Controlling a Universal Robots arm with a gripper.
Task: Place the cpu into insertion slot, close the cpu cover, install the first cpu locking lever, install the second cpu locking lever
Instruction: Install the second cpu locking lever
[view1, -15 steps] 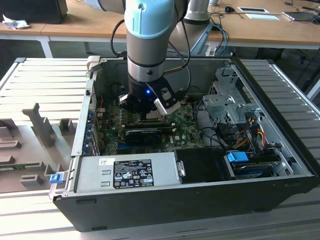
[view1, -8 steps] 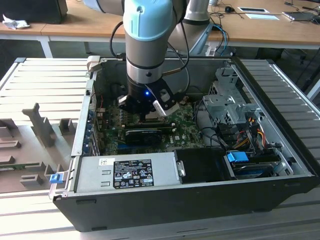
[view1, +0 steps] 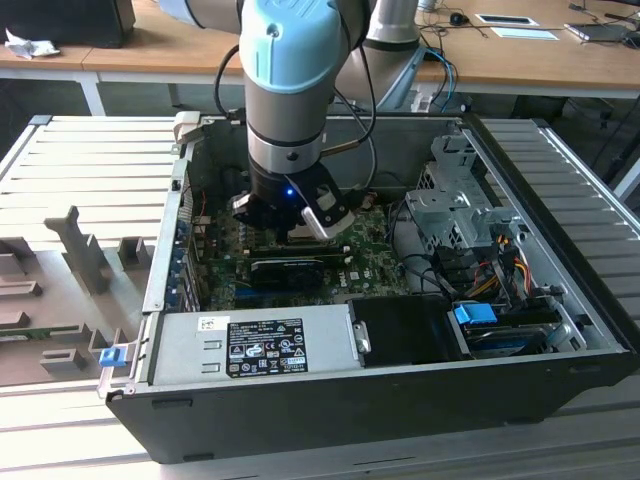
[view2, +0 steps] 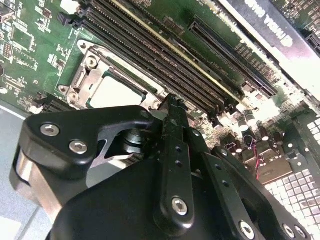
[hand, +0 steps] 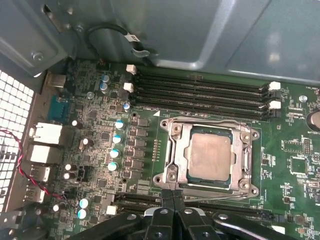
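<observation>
- Exterior view: the arm (view1: 285, 90) reaches down into the open computer case (view1: 400, 380); the tool (view1: 292, 222) sits low over the green motherboard (view1: 365, 265), just above the black graphics card (view1: 288, 268). The case rests on a grey slatted surface (view1: 90, 170).
- First wrist view: the cpu (hand: 210, 156) lies flat in the insertion slot (hand: 172, 150), with the cpu cover (hand: 245, 155) closed down around it as a silver frame. The tool (hand: 172, 197) has its fingertips pressed together, holding nothing, just beside the socket's edge.
- Second wrist view: the tool (view2: 172, 107) hangs near the cpu (view2: 112, 92); the memory slots (view2: 165, 60) run alongside the socket.
</observation>
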